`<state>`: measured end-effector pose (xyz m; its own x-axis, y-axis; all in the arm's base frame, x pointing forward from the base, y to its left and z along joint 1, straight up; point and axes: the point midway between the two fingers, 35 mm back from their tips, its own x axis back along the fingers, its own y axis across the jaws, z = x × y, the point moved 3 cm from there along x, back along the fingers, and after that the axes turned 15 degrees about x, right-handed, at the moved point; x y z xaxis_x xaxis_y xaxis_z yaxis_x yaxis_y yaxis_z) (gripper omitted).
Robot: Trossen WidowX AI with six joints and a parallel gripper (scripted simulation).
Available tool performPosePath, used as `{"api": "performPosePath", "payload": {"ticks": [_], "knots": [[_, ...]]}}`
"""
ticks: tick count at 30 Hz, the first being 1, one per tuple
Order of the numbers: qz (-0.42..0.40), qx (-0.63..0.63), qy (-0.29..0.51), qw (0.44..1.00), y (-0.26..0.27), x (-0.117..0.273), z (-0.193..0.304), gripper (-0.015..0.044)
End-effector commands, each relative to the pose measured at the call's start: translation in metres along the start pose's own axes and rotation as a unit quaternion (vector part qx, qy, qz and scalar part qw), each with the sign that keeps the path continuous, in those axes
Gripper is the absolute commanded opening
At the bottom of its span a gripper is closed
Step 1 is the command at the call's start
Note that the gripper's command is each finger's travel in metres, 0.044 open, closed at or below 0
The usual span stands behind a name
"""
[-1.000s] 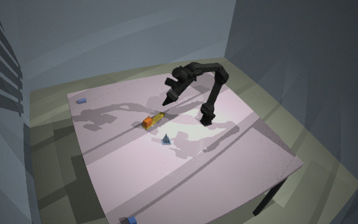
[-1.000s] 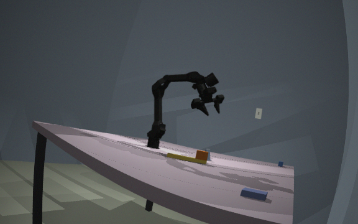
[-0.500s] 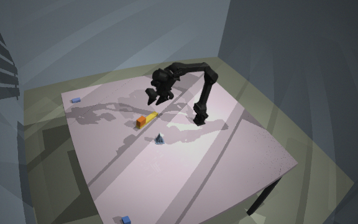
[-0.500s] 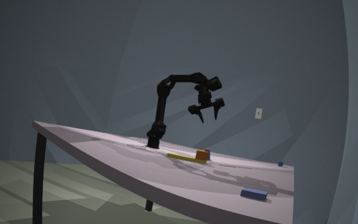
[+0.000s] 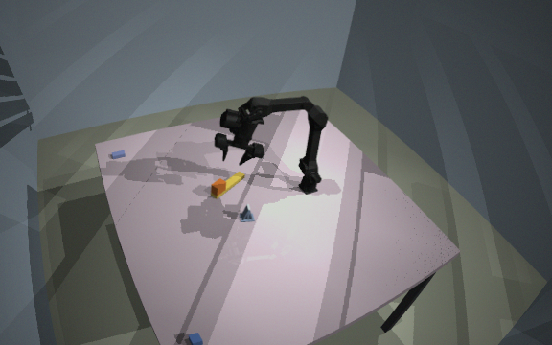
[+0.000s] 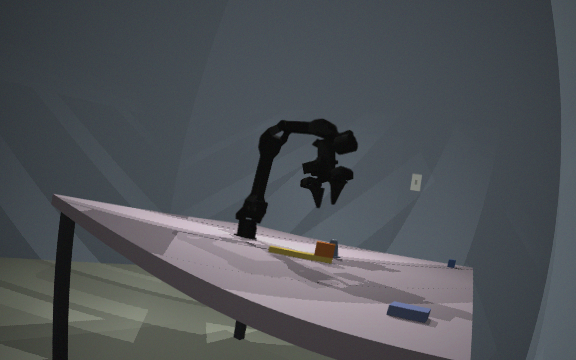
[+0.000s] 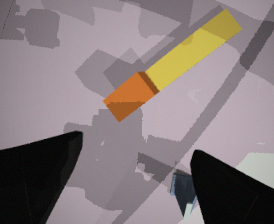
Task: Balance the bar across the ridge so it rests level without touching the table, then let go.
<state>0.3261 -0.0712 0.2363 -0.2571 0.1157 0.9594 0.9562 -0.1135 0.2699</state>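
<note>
A blue block (image 6: 408, 311) lies on the tabletop (image 6: 278, 295) nearest the exterior camera. Beyond it the bar (image 5: 227, 185), yellow with an orange end, lies flat on the tabletop, near the small ridge (image 5: 246, 214) but apart from it. Above the bar hangs the end effector (image 6: 327, 191), fingers parted and holding nothing.

The bar (image 5: 227, 185) lay flat on the desk (image 5: 305, 268), the ridge (image 5: 246, 214) near its thick end, apart; the pincer (image 5: 239, 154) hung above the bar.
</note>
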Motion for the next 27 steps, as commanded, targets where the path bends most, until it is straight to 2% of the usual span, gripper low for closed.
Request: {"api": "performPosePath", "payload": {"ticks": [1,15,22,27], "knots": [[0.028,-0.068,0.004,0.997,-0.001,-0.012,-0.010,0.0315],[0.121,-0.336,-0.006,0.934,-0.014,-0.045,-0.052,0.0315],[0.125,-0.348,-0.008,0.929,-0.015,-0.050,-0.054,0.0315],[0.125,-0.348,-0.008,0.929,-0.018,-0.076,-0.053,0.0315]]}}
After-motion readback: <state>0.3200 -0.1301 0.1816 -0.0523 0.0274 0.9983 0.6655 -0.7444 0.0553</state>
